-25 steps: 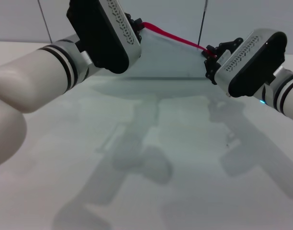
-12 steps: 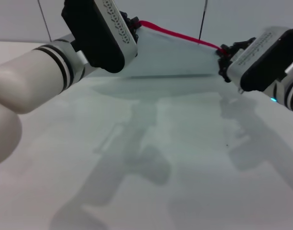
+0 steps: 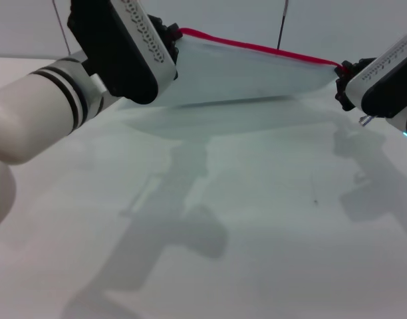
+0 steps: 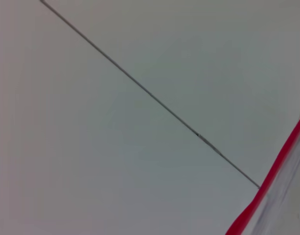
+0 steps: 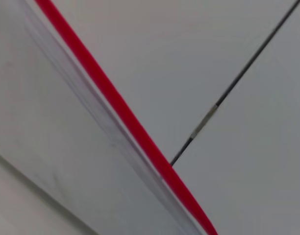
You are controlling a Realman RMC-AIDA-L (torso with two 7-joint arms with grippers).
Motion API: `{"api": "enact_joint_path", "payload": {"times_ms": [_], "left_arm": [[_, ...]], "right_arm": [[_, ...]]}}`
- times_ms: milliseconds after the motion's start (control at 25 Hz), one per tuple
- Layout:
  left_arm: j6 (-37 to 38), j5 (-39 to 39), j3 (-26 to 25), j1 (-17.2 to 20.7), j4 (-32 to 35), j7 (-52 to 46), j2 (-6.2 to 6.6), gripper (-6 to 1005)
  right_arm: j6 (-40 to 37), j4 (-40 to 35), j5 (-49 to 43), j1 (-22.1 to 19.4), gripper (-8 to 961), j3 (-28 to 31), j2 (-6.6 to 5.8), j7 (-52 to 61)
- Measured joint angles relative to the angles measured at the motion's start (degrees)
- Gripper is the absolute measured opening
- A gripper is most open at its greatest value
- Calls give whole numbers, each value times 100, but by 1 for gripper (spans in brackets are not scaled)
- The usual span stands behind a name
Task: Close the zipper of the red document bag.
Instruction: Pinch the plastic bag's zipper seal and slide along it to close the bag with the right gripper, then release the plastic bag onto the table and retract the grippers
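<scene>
The red document bag (image 3: pixel 250 76) hangs above the table, stretched between my two grippers, its translucent pale sheet drooping below the zipper (image 3: pixel 257 48). That thin red strip runs along the top edge from upper left to right. My left gripper (image 3: pixel 171 41) is shut on the bag's left end. At the far right my right gripper (image 3: pixel 342 72) is shut on the zipper's right end. The left wrist view catches the red zipper (image 4: pixel 272 178) at one corner. In the right wrist view the zipper (image 5: pixel 115 105) crosses diagonally beside the pale bag (image 5: pixel 52 127).
The white table (image 3: pixel 257 219) lies below with only the arms' shadows on it. A pale wall with thin dark seams (image 3: pixel 281 23) stands behind; the seam (image 4: pixel 140 88) also shows in the left wrist view.
My right gripper has moved to the right with its end of the red zipper. The left gripper has drifted a little left, so the bag now spans much wider.
</scene>
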Motion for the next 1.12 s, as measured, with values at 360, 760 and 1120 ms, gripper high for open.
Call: {"api": "enact_joint_path", "payload": {"times_ms": [360,760,1120], "left_arm": [[-2,0,-27,15,-25,-30,-9,62],[-201,0,-62,-84,-342,139,-2,63],[-928,-117,37,-167,-831,84,-10,129]], "right_arm": [[11,141,-3,55,76,135,0,-4],[16,467,33,18,173,574,2,25],[1067,363,780,-322,474,39,74,48]]}}
